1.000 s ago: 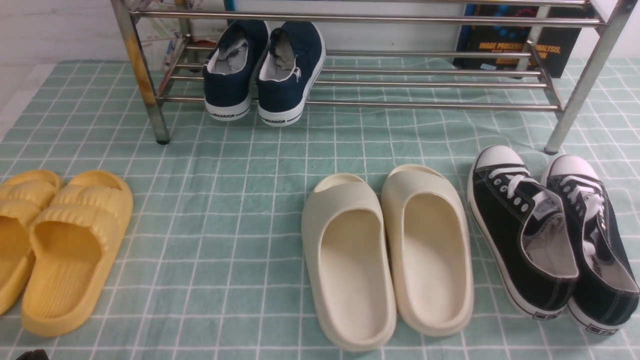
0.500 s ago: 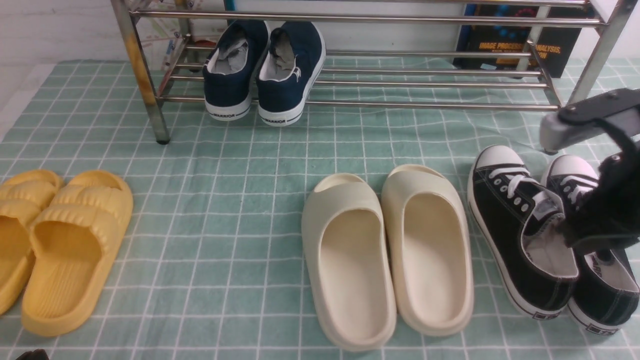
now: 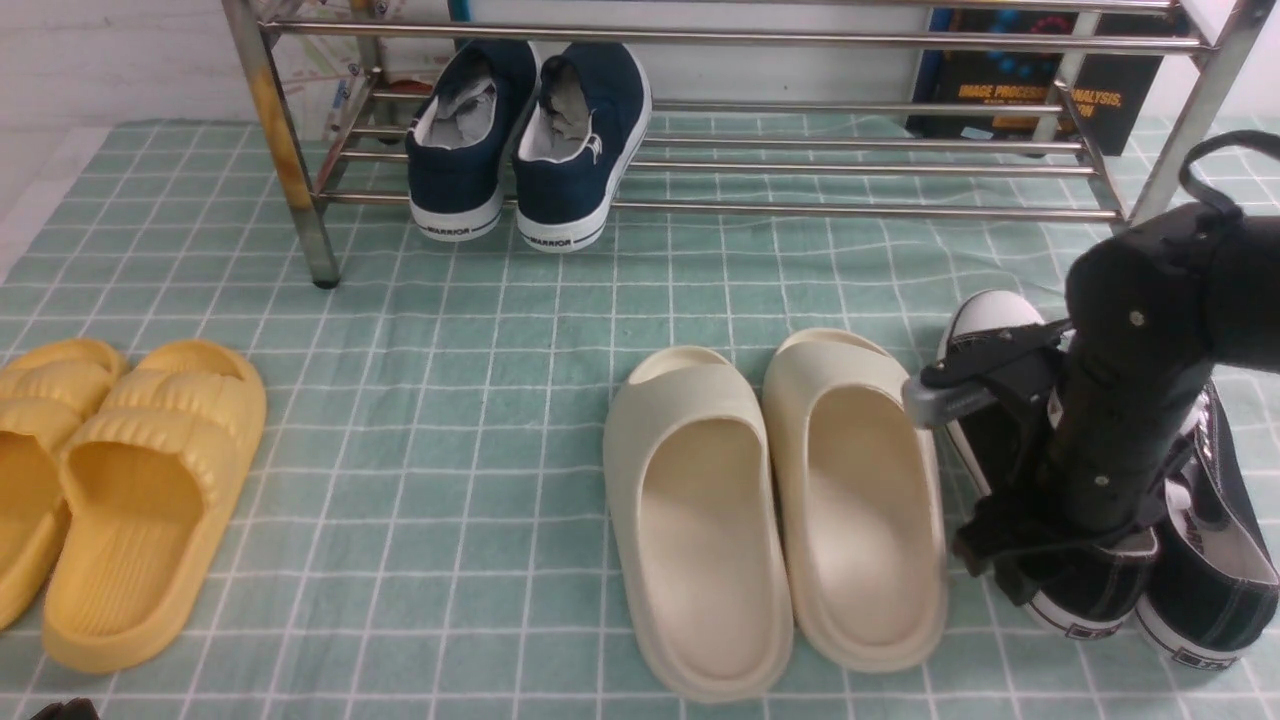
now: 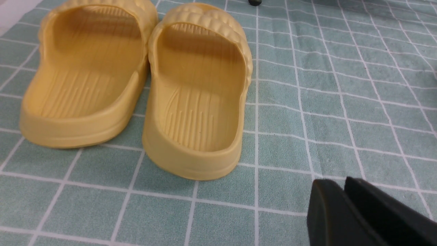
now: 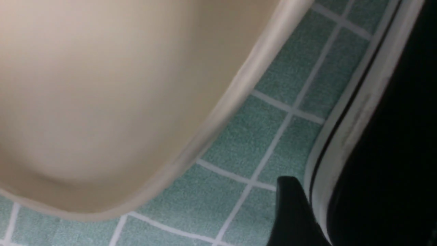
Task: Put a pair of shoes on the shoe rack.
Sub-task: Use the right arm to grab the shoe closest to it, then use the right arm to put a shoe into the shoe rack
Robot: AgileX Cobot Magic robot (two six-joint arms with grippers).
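Observation:
The two black canvas sneakers stand at the front right of the green checked cloth; the left one [image 3: 1000, 318] is mostly hidden by my right arm, and the right one [image 3: 1215, 570] stands beside it. My right gripper [image 3: 988, 560] points down at the left sneaker's heel side and is open. In the right wrist view one finger [image 5: 290, 208] lies against that sneaker's white sole [image 5: 348, 136]; the other finger is hidden. The chrome shoe rack [image 3: 860, 210] stands at the back. My left gripper [image 4: 341, 186] is shut and empty, low over the cloth.
Navy WARRIOR sneakers [image 3: 530, 140] sit on the rack's left end. Cream slides [image 3: 780, 500] lie just left of the black sneakers, close to my right gripper, and show in the right wrist view [image 5: 119, 85]. Yellow slides [image 3: 110, 480] lie at the front left, also in the left wrist view [image 4: 198, 102].
My right arm has come in from the right and dropped leftwards onto the left black sneaker, its gripper now at the heel side. Nothing else has moved.

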